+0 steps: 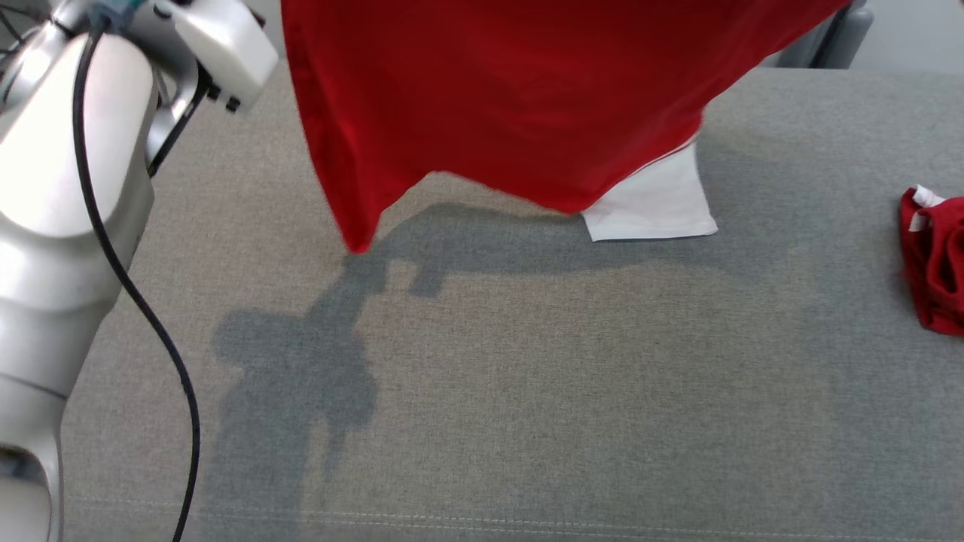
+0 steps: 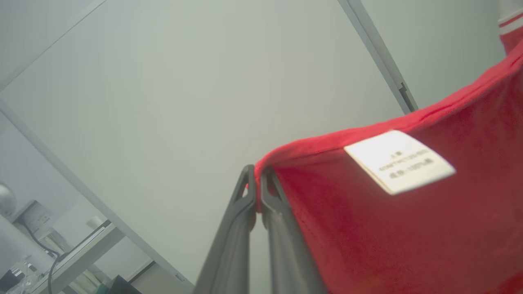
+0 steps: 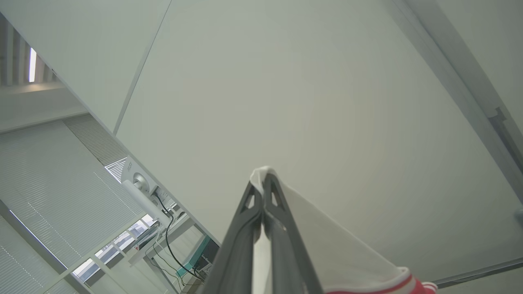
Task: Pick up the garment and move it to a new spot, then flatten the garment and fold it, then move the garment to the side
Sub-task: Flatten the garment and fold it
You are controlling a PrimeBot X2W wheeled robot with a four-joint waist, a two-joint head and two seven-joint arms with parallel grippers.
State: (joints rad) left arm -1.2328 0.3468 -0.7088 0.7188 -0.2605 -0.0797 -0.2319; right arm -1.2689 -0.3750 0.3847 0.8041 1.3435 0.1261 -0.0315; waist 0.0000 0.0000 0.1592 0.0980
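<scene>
Grey woven fabric covers the worktop (image 1: 527, 391), which runs across the whole head view with a stitched seam along its near edge. Above its far half hangs the garment (image 1: 512, 98), a broad red sheet lifted clear of the surface, its lowest left corner dropping to a point just over the cloth. A white panel (image 1: 651, 203) of the same garment hangs below the red edge on the right; whether it rests on the worktop I cannot tell. The hanging fabric and arm throw a dark shadow (image 1: 316, 361) on the near left of the surface. A crumpled red bundle (image 1: 934, 260) lies well apart at the right edge. On the left rises the pale left forearm (image 1: 68, 188) with a black cable (image 1: 135, 301) trailing down it.

In the left wrist view the left end effector (image 2: 256, 179) is clenched on the garment's red hem, with a white care label (image 2: 399, 161) just to the right of the grip. In the right wrist view the right end effector (image 3: 261, 179) is clenched on a white edge of the garment, against a plain pale wall (image 3: 286, 81).
</scene>
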